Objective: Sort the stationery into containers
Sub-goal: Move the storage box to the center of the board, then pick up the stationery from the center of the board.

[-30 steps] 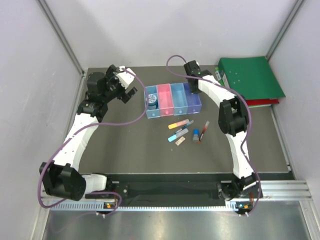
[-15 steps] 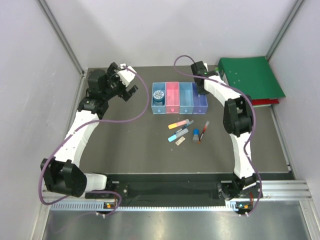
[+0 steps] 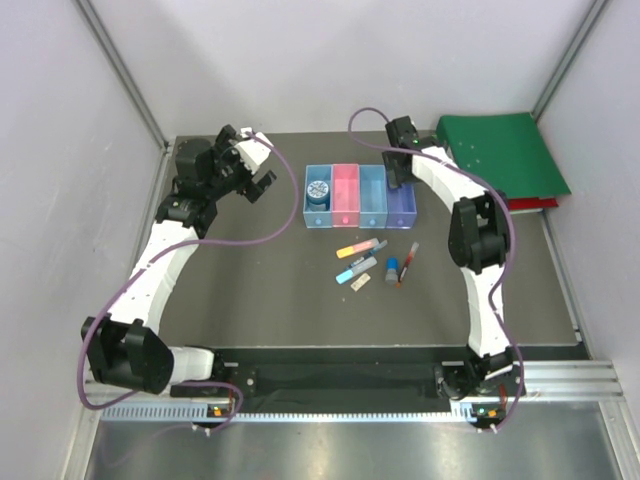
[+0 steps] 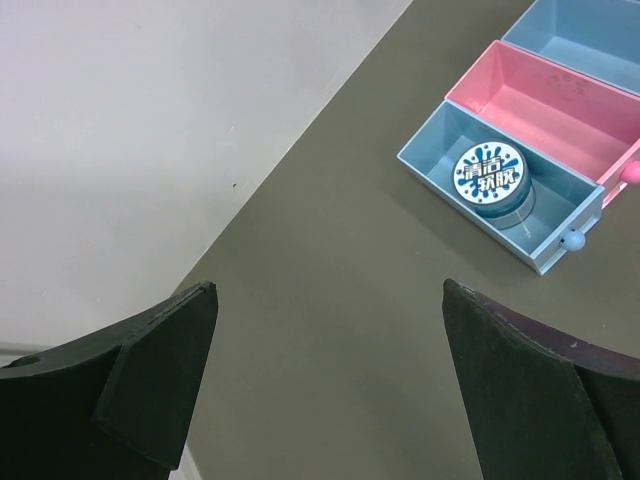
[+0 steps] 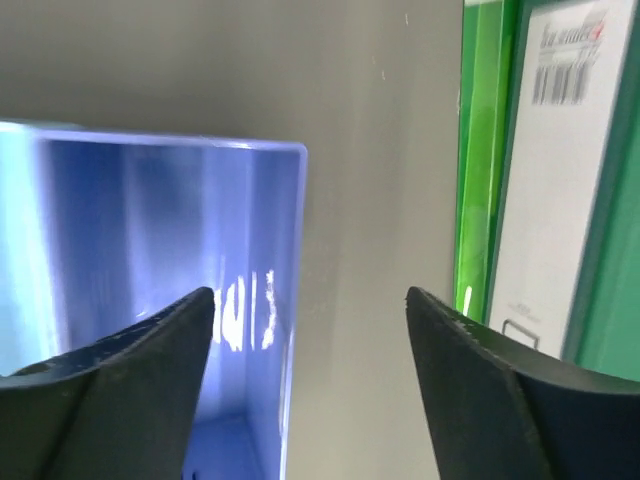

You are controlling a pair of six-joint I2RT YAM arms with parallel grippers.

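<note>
1. The right gripper (image 5: 310,390) is seen with its fingers spread wide. In the right wrist view, the right-hand wall of the purple bin (image 5: 292,300) lies between them. Contact cannot be determined.
2. The left gripper (image 4: 340,400) is likewise spread and holds nothing. It is located at the upper left of the top view, left of the bins and apart from them.
3. The round blue disc (image 4: 490,178) is contained in the blue bin (image 4: 460,205), beside the pink bin (image 4: 540,100).
4. Obscured items:
   - In the top view, the far end of the purple bin is covered by the right gripper.
   - In the right wrist view, the purple bin is cut off at the bottom edge.
   - The thin pens (image 3: 408,260) are small but can be told apart by colour.
5. The orange-yellow highlighter (image 3: 357,247), light-blue marker (image 3: 360,268), tan eraser (image 3: 360,284) and small blue cylinder (image 3: 392,268) lie loose at centre frame, below the bins and clear of them.
6. Clearances:
   - A strip of bare table (image 5: 380,200) separates the purple bin from the green binder (image 5: 485,180).
   - Bare table is also visible left of the blue bin.
</note>
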